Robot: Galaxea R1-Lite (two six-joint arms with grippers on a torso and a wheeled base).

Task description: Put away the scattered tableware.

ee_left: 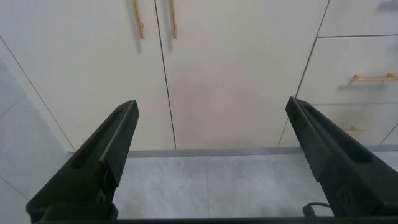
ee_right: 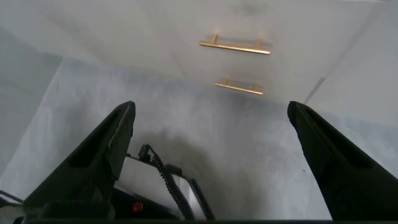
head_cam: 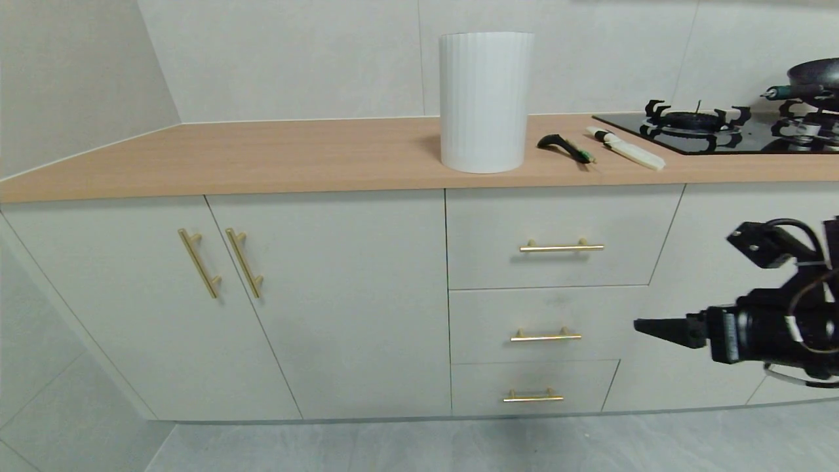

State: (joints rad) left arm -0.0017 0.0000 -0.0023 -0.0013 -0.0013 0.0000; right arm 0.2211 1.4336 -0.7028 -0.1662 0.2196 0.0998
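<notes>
On the wooden surface (head_cam: 295, 154), 2 utensils lie right of the white ribbed container (head_cam: 484, 101). A black-handled utensil (head_cam: 565, 145) is just beside the container. A white utensil (head_cam: 626, 149) lies farther right, near the hob (head_cam: 695, 128). The left gripper (ee_left: 211, 101) faces the 2 cabinet doors (ee_left: 230, 74), jaws wide apart and empty. The right gripper (head_cam: 659, 326) hangs low before the 3 drawers (head_cam: 544, 295), jaws wide apart and empty.
</notes>
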